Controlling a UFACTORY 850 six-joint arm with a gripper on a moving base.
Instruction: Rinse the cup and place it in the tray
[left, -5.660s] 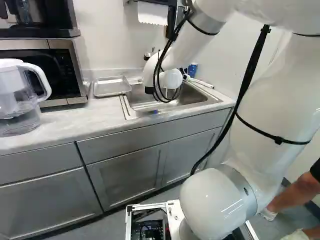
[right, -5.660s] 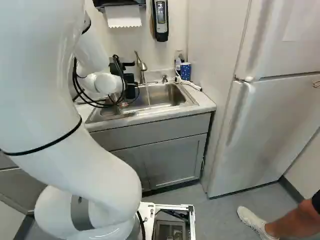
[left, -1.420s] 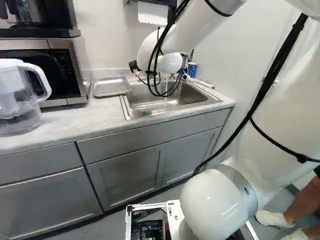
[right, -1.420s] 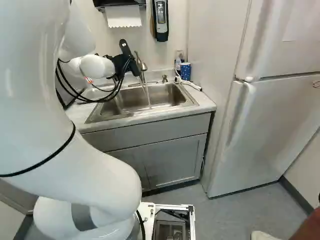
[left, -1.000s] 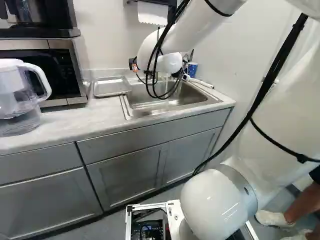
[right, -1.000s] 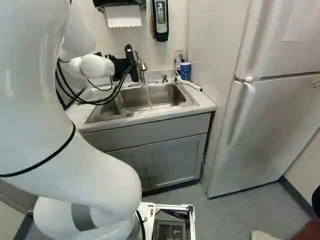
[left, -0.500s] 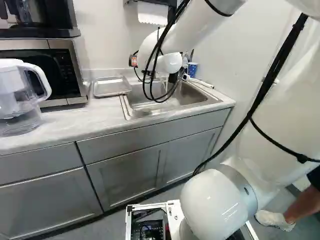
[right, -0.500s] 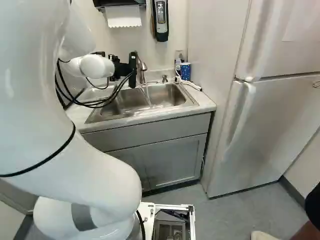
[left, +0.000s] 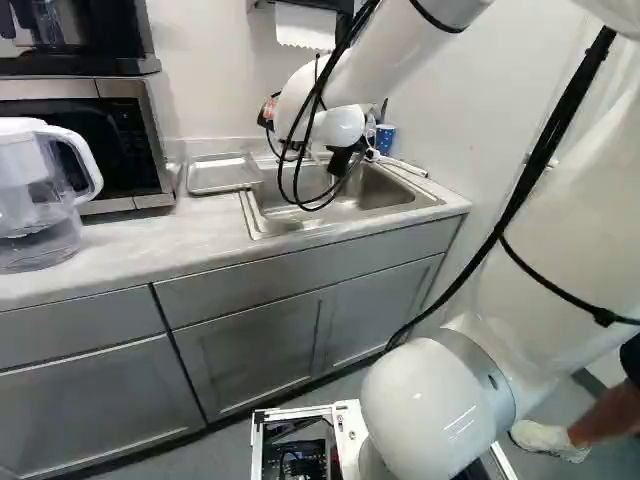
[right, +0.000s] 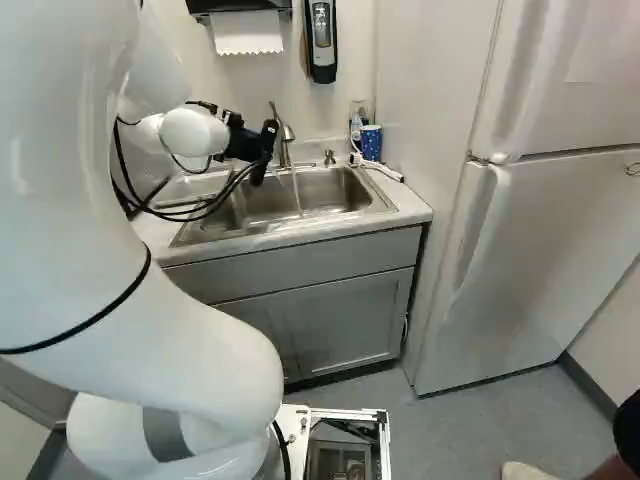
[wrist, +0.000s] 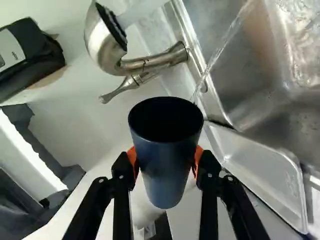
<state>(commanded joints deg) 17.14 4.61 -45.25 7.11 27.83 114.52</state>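
Pinching the dark cup from two sides, my gripper holds it near the running faucet; a thin water stream leads from beside its rim toward the sink. I judge rinsing in hand, probably pouring out. Next: drain, clear the faucet, and set it in the metal tray.

Against 5.7 s ago, the arm is displaced relative to its lowest joint: its wrist end sits higher in both base views and further left in the right base view. Since 1.4 s ago, the gripper is turned, its black end now leaning the opposite way and appearing lower. The cup, held between its fingers, moves with it.
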